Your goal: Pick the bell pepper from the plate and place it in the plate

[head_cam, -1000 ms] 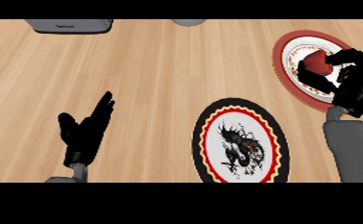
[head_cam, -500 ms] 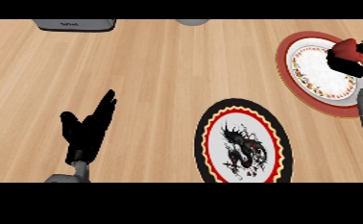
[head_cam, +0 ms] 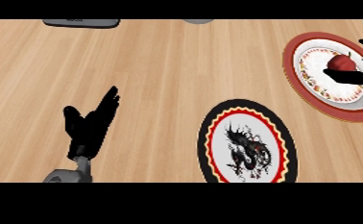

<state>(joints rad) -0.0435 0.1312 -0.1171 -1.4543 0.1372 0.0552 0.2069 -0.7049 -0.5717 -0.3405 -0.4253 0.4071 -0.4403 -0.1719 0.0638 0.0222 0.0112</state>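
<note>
On red-rimmed plate point(head_cam: 303, 81), far right: bell pepper point(head_cam: 343, 63), with right hand point(head_cam: 345, 76) touching its lower side
Right fingers' state could not be told. Left hand point(head_cam: 89, 127) rested lower left, fingers straight, together, thumb apart. Black-rimmed dragon plate point(head_cam: 212, 141) sat nearby

Surface point(head_cam: 177, 74): wood, light plank grain, smooth, matt w/ faint sheen. Black-rimmed plate point(head_cam: 211, 136): glazed look, smooth; white centre printed w/ dark dragon motif, red/yellow scalloped band. Red-rimmed plate point(head_cam: 292, 64): same glazed ceramic look, patterned inner ring. Bell pepper point(head_cam: 343, 62): red, glossy skin, small highlight. Left hand point(head_cam: 89, 127): black, matt, plastic-like; wrist below grey, metal-like, smooth. Right hand point(head_cam: 347, 76): only a black matt sliver visible. Grey objects at top edge: matt, material unclear.
</note>
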